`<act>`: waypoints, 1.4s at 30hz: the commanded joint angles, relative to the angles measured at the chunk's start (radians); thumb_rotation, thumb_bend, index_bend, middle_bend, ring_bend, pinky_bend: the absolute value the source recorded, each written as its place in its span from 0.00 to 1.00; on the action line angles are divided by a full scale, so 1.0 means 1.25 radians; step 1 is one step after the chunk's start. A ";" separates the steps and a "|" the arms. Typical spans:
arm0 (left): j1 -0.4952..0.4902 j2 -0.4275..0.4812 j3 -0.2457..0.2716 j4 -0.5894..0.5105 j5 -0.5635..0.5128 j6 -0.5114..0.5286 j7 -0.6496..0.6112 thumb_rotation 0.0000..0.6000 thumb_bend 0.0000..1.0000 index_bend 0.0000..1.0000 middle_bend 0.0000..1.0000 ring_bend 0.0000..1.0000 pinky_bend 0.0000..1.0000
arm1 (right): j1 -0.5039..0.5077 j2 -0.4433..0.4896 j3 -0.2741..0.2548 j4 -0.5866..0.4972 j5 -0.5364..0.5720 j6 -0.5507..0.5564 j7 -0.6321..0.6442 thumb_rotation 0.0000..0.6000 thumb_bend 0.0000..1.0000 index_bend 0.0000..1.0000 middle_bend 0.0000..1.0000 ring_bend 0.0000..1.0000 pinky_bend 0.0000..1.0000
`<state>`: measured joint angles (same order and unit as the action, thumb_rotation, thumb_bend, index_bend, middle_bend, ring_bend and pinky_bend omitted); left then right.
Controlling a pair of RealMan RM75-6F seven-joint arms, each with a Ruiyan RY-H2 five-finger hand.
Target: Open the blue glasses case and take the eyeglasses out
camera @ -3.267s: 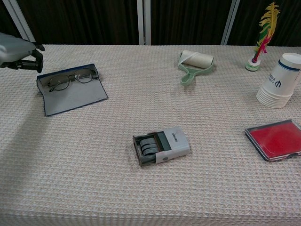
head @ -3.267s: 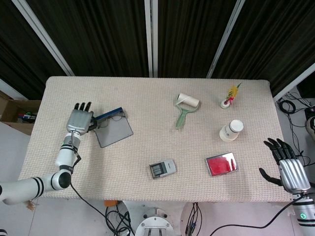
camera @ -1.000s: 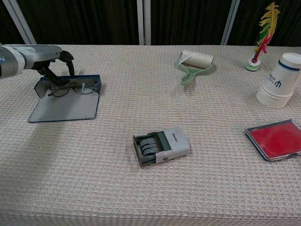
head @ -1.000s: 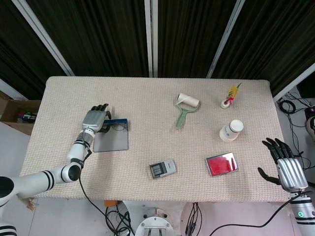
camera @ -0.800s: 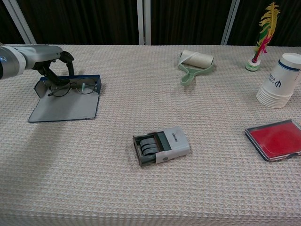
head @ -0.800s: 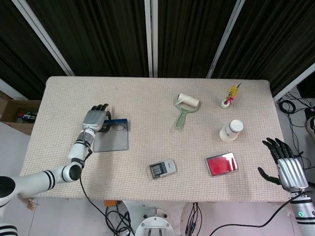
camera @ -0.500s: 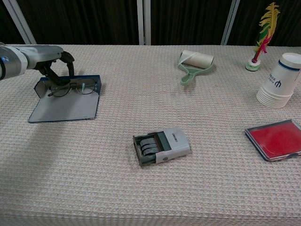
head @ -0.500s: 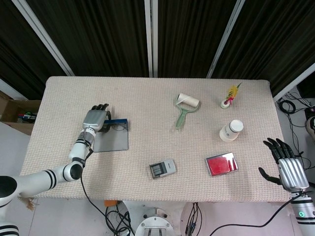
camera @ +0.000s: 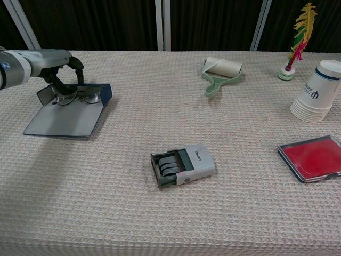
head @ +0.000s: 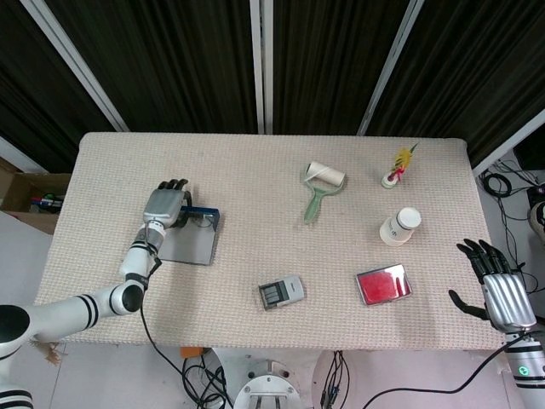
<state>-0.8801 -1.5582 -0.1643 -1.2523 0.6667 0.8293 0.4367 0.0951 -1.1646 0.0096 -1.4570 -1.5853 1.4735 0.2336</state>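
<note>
The blue glasses case [camera: 59, 122] lies open at the table's left side, its grey lid [head: 187, 245] flat toward me and its blue wall [camera: 104, 93] standing at the far edge. The eyeglasses [camera: 80, 96] still rest in the case against that wall. My left hand [camera: 57, 65] arches over their left end, fingertips [camera: 55, 85] curled down and pinching the case's blue wall; in the head view the left hand [head: 163, 205] sits at the case's top-left corner. My right hand [head: 502, 291] hangs open with spread fingers off the table's right front corner.
A grey date stamp [camera: 184, 165] lies mid-table near the front. A red flat case [camera: 313, 158] is front right, with stacked paper cups [camera: 317, 92] behind it, a feather shuttlecock [camera: 296, 41] at the far right, and a green lint roller [camera: 218, 71] at the back centre.
The case with the eyeglasses has slid left and turned under my left hand, which stays curled on the case's wall. The right hand has not moved.
</note>
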 commanded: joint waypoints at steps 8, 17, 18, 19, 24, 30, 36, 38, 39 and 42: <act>0.071 -0.096 0.012 0.079 0.250 0.190 -0.141 1.00 0.52 0.50 0.10 0.05 0.11 | 0.001 -0.003 0.000 0.007 -0.002 0.000 0.006 1.00 0.20 0.14 0.11 0.00 0.11; 0.103 -0.241 -0.003 0.260 0.363 0.299 -0.249 1.00 0.52 0.50 0.11 0.05 0.11 | 0.000 0.001 -0.001 -0.001 -0.004 0.003 -0.001 1.00 0.20 0.14 0.11 0.00 0.11; 0.104 -0.255 -0.005 0.279 0.371 0.305 -0.255 1.00 0.52 0.50 0.11 0.05 0.11 | 0.000 0.001 -0.001 -0.001 -0.003 0.002 -0.001 1.00 0.20 0.14 0.11 0.00 0.11; 0.105 -0.272 -0.006 0.304 0.380 0.311 -0.260 1.00 0.52 0.49 0.11 0.05 0.11 | 0.000 0.001 -0.001 -0.002 -0.002 0.001 -0.002 1.00 0.20 0.14 0.11 0.00 0.11; 0.104 -0.351 -0.020 0.418 0.410 0.347 -0.274 1.00 0.52 0.48 0.11 0.05 0.11 | -0.002 0.002 -0.001 -0.005 -0.002 0.002 -0.004 1.00 0.20 0.14 0.11 0.00 0.11; 0.088 -0.423 -0.055 0.531 0.420 0.354 -0.296 1.00 0.52 0.47 0.12 0.05 0.11 | -0.001 0.003 -0.001 -0.006 -0.001 0.001 -0.005 1.00 0.20 0.14 0.11 0.00 0.11; 0.066 -0.466 -0.094 0.614 0.408 0.314 -0.322 1.00 0.52 0.46 0.12 0.05 0.11 | -0.002 0.003 -0.001 -0.003 0.004 -0.001 -0.001 1.00 0.20 0.14 0.11 0.00 0.11; 0.062 -0.463 -0.097 0.619 0.405 0.286 -0.314 1.00 0.52 0.45 0.11 0.05 0.11 | -0.003 0.003 -0.001 -0.002 0.005 -0.002 0.001 1.00 0.20 0.14 0.11 0.00 0.11; 0.059 -0.459 -0.101 0.616 0.403 0.272 -0.309 1.00 0.52 0.43 0.11 0.05 0.11 | -0.003 0.003 0.000 -0.001 0.005 -0.002 0.001 1.00 0.20 0.14 0.11 0.00 0.11; 0.057 -0.443 -0.110 0.594 0.395 0.236 -0.296 1.00 0.51 0.34 0.10 0.05 0.11 | -0.002 0.001 0.000 0.002 0.006 -0.004 0.003 1.00 0.20 0.14 0.11 0.00 0.11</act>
<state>-0.8028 -2.1236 -0.2900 -0.4956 1.1696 1.1504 0.0542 0.0927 -1.1628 0.0094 -1.4550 -1.5778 1.4686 0.2374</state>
